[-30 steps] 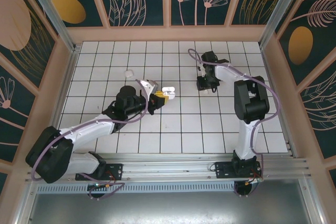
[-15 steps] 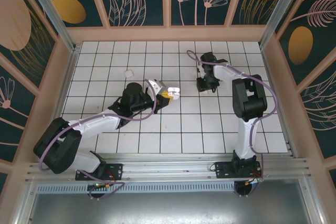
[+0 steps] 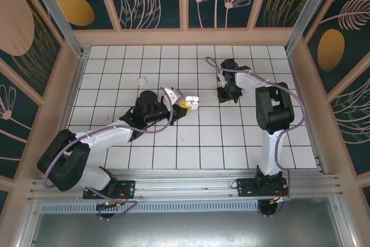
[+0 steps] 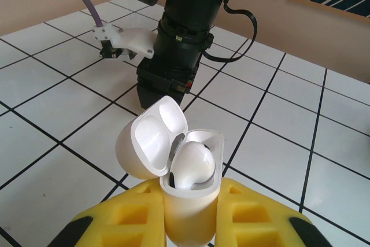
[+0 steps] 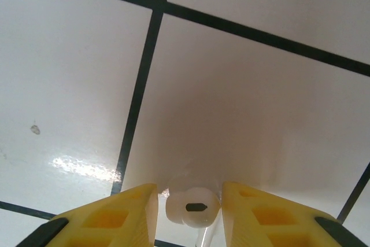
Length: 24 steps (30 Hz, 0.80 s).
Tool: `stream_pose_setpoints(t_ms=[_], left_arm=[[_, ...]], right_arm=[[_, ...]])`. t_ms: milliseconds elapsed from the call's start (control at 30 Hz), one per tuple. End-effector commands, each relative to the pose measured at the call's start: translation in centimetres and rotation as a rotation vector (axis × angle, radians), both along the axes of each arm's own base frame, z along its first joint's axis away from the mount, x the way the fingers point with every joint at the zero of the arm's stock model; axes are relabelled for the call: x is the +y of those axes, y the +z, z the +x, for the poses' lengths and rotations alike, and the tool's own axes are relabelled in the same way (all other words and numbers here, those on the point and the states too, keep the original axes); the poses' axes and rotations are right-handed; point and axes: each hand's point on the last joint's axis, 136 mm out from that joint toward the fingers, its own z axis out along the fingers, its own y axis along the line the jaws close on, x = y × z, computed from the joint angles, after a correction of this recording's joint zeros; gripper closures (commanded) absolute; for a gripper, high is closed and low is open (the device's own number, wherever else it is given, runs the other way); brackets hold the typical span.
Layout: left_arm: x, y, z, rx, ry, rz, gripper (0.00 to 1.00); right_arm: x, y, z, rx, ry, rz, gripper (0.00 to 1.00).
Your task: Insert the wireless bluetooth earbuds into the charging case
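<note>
– Bench (image 3: 231, 143) from above: what do we have on the white tiles?
– We see the left tool (image 3: 184, 106) near the middle, closed on the charging case (image 3: 191, 102). The right tool (image 3: 226, 95) points down at a tile farther back and to the right, well apart from the case. A small white piece (image 3: 140, 79) lies alone toward the back left, too small for us to tell what it is.
– And from the left wrist?
– The yellow fingers (image 4: 124, 215) press the body of the charging case from both sides and hold it upright. Its lid (image 4: 151, 143) is swung open to the left. One earbud (image 4: 191, 165) sits in the open top. Behind the case we see the right tool standing down on the bench.
– What do we get from the right wrist?
– A second earbud (image 5: 192, 206) lies on the bench between that tool's two fingers, beside a black tile line. The fingers stand close on either side of it, only narrowly apart. They do not pinch it yet.
</note>
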Motion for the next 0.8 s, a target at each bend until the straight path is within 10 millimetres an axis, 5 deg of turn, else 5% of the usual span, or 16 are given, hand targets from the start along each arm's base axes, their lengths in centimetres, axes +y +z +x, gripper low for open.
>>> stream_pose_setpoints(t_ms=[0, 500, 767], left_arm=[[-0.6, 1.0, 0.2, -0.027, -0.012, -0.009, 1.00], [-0.2, 1.5, 0.0, -0.029, 0.003, -0.007, 1.00], [0.2, 2.0, 0.1, -0.021, 0.028, -0.019, 1.00]], right_arm=[[-1.2, -1.2, -1.3, 0.060, 0.002, -0.041, 0.65], [-0.8, -1.0, -0.6, 0.046, -0.056, -0.011, 0.76], [1.0, 2.7, 0.3, -0.107, -0.123, 0.067, 0.79]])
